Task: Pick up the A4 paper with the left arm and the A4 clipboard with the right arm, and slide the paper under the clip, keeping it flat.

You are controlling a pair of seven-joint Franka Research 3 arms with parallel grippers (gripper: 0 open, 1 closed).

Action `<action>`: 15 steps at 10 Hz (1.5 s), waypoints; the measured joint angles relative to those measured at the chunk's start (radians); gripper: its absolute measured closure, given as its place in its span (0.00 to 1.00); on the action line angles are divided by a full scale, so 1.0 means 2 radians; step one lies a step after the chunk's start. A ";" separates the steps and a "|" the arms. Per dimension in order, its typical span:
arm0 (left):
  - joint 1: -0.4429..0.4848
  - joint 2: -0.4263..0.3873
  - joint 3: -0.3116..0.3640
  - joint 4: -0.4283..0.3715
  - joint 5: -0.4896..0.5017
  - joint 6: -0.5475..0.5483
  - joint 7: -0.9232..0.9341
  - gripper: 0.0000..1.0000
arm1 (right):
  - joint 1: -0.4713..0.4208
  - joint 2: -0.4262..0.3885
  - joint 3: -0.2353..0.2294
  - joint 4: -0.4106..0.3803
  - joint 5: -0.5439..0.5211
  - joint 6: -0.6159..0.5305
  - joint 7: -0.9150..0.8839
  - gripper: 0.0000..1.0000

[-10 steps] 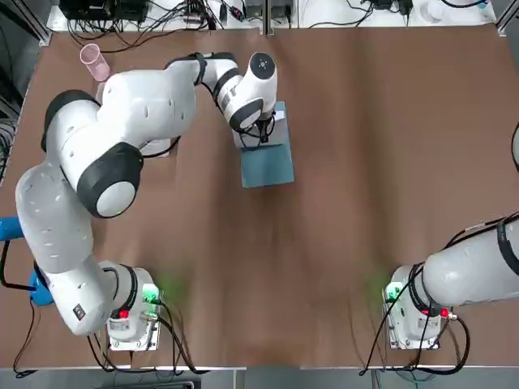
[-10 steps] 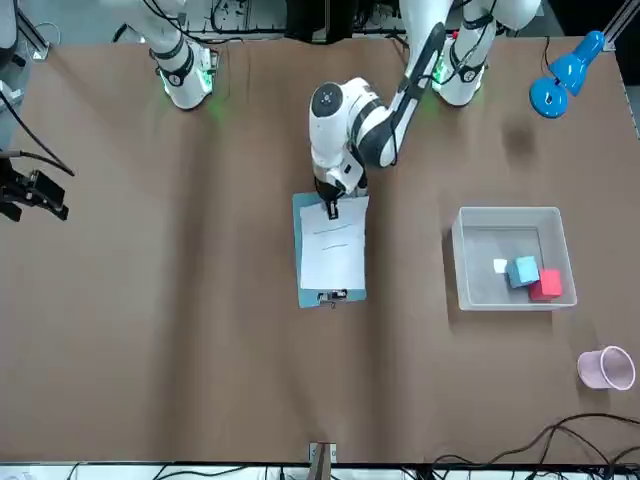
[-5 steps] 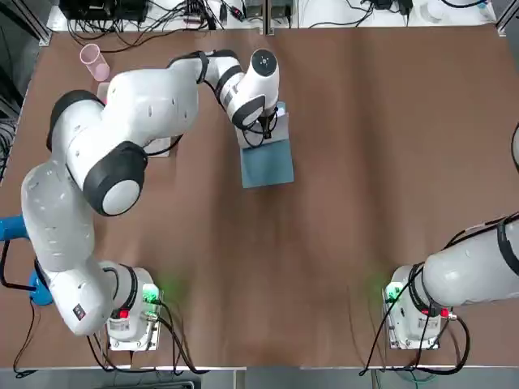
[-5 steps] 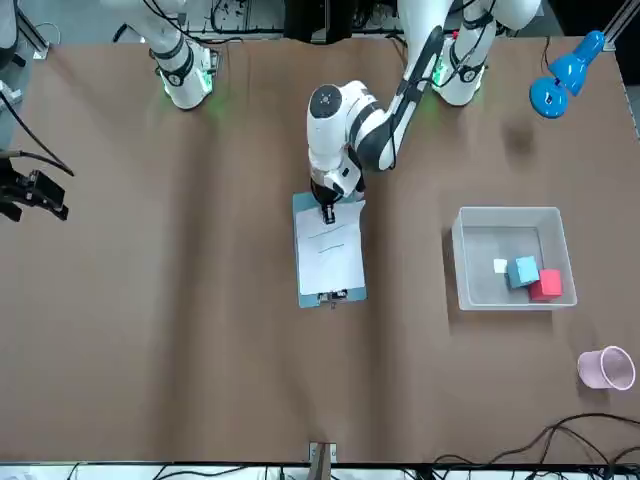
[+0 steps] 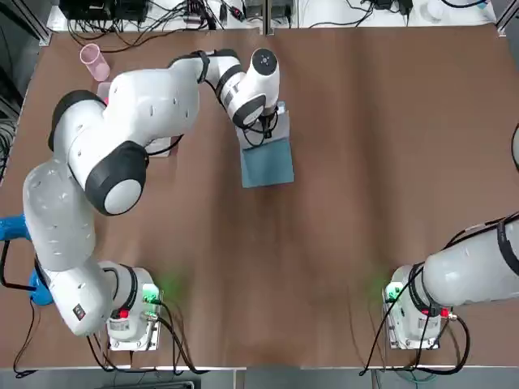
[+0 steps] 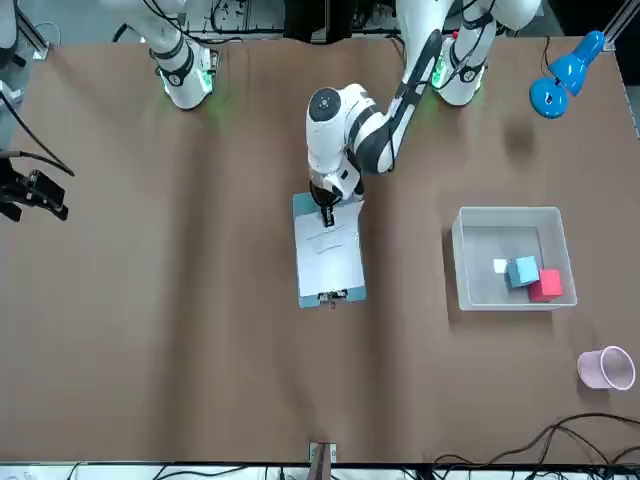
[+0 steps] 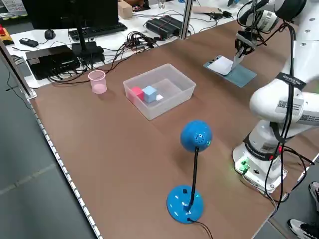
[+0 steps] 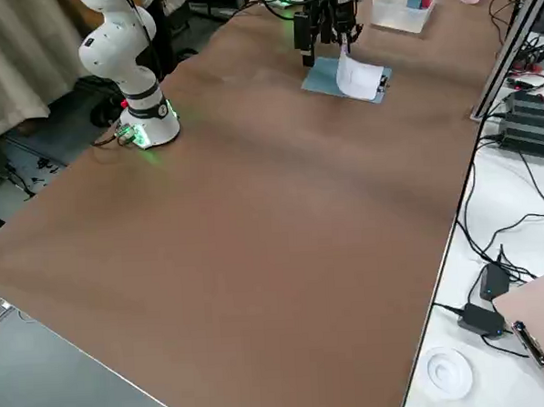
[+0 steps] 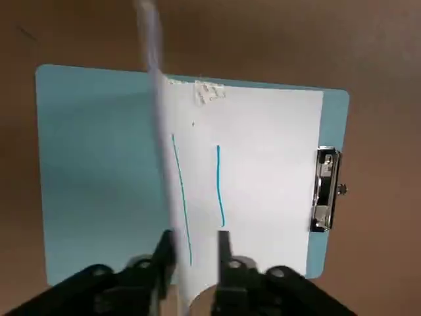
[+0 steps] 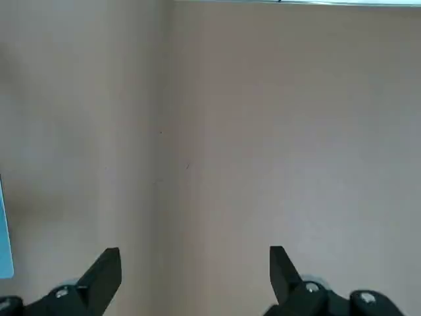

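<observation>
The light-blue A4 clipboard lies flat mid-table, its silver clip at the end away from the robot. The white A4 paper rests on it, far end at the clip. The paper's near edge curls up off the board. My left gripper hangs over that raised edge. In the left wrist view its fingers stand slightly apart, with the thin sheet between them. My right gripper waits open, far off to the robot's right, with nothing in it.
A clear plastic bin holding a red cube, a blue cube and a white scrap stands on the robot's left. A pink cup sits beyond it, and a blue desk lamp stands near the left arm's base.
The left gripper's fingers have eased apart around the paper's raised edge, and the wrist has shifted slightly. The right arm has not moved.
</observation>
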 joint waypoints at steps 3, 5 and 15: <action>-0.001 -0.004 0.000 0.004 0.005 -0.001 0.010 0.19 | 0.000 0.000 -0.001 0.000 0.000 0.000 0.000 0.00; -0.002 -0.027 0.000 0.009 0.008 -0.020 0.029 0.00 | 0.000 0.000 0.000 0.000 0.000 0.000 0.000 0.00; 0.113 -0.184 0.004 0.033 0.003 -0.168 0.284 0.00 | 0.000 0.000 0.000 0.000 0.000 0.001 0.000 0.00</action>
